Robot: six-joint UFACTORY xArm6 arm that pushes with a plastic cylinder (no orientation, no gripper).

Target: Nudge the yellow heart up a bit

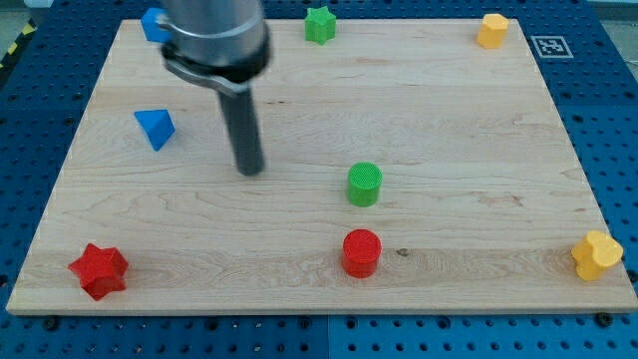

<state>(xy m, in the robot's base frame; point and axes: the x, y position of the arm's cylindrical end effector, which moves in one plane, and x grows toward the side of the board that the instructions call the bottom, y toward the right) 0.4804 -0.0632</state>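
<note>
The yellow heart (pixel 596 255) lies at the view's bottom right corner of the wooden board (pixel 449 130). My tip (pixel 248 171) rests on the board left of centre, far to the left of the yellow heart. It is right of the blue triangle (pixel 155 129) and left of the green cylinder (pixel 365 184). It touches no block.
A red cylinder (pixel 362 253) stands at the bottom centre and a red star (pixel 99 270) at the bottom left. A green star (pixel 319 24) sits at the top centre, a yellow hexagon (pixel 492 30) at the top right. A blue block (pixel 153 24) is partly hidden behind the arm.
</note>
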